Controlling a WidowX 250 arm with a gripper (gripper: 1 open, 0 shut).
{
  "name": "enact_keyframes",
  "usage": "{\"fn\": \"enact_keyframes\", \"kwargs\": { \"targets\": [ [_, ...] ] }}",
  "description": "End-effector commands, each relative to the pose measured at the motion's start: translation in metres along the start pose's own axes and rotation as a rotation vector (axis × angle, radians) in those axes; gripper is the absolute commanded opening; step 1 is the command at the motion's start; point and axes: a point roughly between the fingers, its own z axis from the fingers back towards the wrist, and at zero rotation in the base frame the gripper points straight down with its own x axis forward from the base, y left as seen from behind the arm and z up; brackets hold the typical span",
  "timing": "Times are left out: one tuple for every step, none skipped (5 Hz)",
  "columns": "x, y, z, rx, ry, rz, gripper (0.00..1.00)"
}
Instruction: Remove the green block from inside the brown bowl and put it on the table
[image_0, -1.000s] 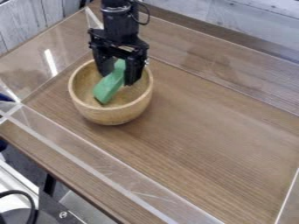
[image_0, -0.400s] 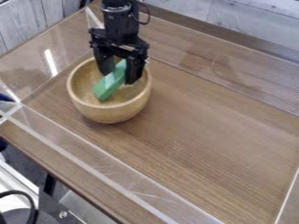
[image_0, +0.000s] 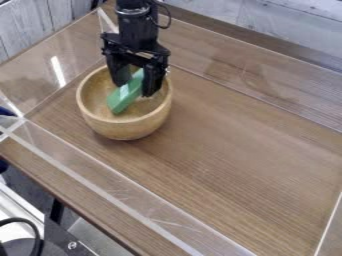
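The block (image_0: 126, 97) lies inside the bowl (image_0: 96, 122), in the upper left of the frame, propped at a slant: its lower end rests toward the bowl's floor and its upper end leans toward the far rim, up under the gripper (image_0: 136, 79). The bowl sits on the table (image_0: 227, 150), close to the left acrylic wall (image_0: 27, 118), and the wide stretch of wood to its right and toward the bottom of the frame is bare.

Little has changed over the last second. The gripper stands in the same spot above the far side of the bowl, pointing straight down, and the jaws are as wide as they were. The block looks a touch shifted at its lower end compared with a second ago, but the difference is too slight to be sure of. My reading is that the arm is paused at the grasp point, lowered around the block but not yet squeezing, so the extraction has not begun.

The jaws are spread wide and released, one dark finger on each side of the block's upper end. Whether either finger touches the green surface cannot be told from this view. Nothing is held; the block's weight is still on the bowl.
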Motion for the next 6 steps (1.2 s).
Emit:
{"fn": "enact_keyframes", "kwargs": {
  "targets": [
    [0.011,0.0031,0.0145,0.015,-0.061,0.001,1.0],
    [0.0111,0.0024,0.0154,0.014,-0.066,0.002,1.0],
    [0.0112,0.0017,0.0162,0.012,-0.072,0.002,1.0],
    [0.0111,0.0011,0.0171,0.01,-0.077,0.002,1.0],
    [0.0121,0.0013,0.0139,0.012,-0.074,0.004,0.0],
    [0.0122,0.0008,0.0146,0.011,-0.074,0.005,0.0]
  ]
}}
